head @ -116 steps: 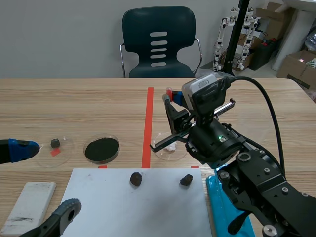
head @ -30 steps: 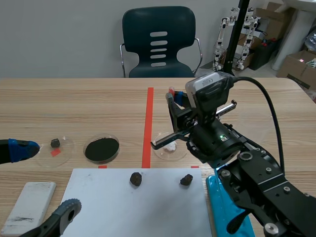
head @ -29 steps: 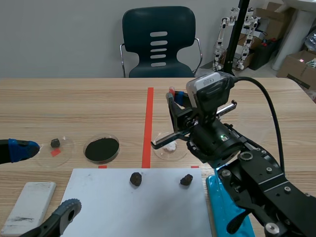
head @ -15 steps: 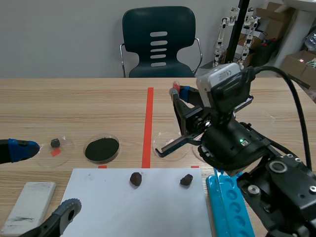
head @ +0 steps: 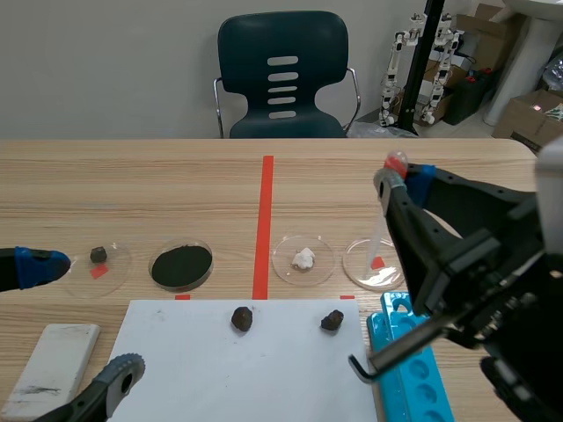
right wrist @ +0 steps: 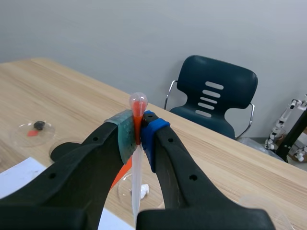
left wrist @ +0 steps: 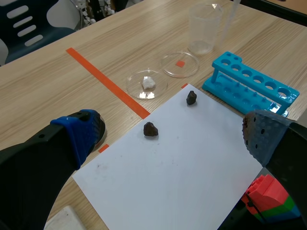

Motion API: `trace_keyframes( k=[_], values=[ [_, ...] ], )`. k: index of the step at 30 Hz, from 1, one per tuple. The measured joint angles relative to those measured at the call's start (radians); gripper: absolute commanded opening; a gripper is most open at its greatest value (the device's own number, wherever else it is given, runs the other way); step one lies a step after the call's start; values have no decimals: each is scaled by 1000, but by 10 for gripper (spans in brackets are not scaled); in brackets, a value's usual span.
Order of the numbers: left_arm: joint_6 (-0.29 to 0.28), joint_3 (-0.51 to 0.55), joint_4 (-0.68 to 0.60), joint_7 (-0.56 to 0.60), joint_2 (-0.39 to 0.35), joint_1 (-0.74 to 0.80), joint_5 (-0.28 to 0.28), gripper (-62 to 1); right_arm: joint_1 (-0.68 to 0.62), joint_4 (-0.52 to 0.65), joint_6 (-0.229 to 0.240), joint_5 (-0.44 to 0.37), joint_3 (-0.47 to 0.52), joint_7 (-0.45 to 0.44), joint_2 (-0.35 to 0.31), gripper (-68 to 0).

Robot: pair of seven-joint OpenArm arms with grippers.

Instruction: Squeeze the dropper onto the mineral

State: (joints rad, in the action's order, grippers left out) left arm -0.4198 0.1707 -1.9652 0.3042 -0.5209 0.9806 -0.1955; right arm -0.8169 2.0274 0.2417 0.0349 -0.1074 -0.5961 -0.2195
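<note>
A white mineral lump [head: 303, 258] lies in a clear dish right of the red tape line; it also shows in the left wrist view [left wrist: 147, 83] and the right wrist view [right wrist: 144, 190]. My right gripper [head: 402, 178] is shut on a clear dropper [head: 380, 224] with a reddish bulb. The dropper hangs upright, its tip over the neighbouring dish [head: 375, 274] with a red mark, to the right of the mineral. In the right wrist view the dropper [right wrist: 137, 108] is pinched just below its bulb. My left gripper [head: 79, 321] stands open low at the left, with nothing between its fingers [left wrist: 76, 136].
A dish of black powder [head: 181, 265] and a dish with a small dark stone [head: 98, 255] sit on the left. Two dark rocks [head: 242, 318] [head: 332, 320] lie on white paper [head: 264, 369]. A blue tube rack [head: 413, 374] stands at the right, with a beaker [left wrist: 204, 28] behind it.
My right arm has swung right and up with the dropper, away from the white mineral's dish. The left arm has not moved.
</note>
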Motion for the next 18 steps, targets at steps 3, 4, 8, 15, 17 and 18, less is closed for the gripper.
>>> trace_keyframes(
  k=[3, 4, 8, 15, 17, 18],
  values=[
    [0, 0, 0, 0, 0, 0, 0, 13, -100, 6, 71, 14, 73, -88, -29, -664],
    [0, 0, 0, 0, 0, 0, 0, 13, -129, 5, 80, 14, 98, -119, -40, -664],
    [0, 0, 0, 0, 0, 0, 0, 13, -202, 5, 129, 14, 210, -203, -55, -664],
    [0, 0, 0, 0, 0, 0, 0, 13, -237, 3, 171, 10, 328, -236, -55, -664],
    [0, 0, 0, 0, 0, 0, 0, 13, -237, 3, 171, 10, 328, -220, -55, -664],
    [0, 0, 0, 0, 0, 0, 0, 13, -237, 3, 171, 10, 328, -209, -55, -664]
  ],
)
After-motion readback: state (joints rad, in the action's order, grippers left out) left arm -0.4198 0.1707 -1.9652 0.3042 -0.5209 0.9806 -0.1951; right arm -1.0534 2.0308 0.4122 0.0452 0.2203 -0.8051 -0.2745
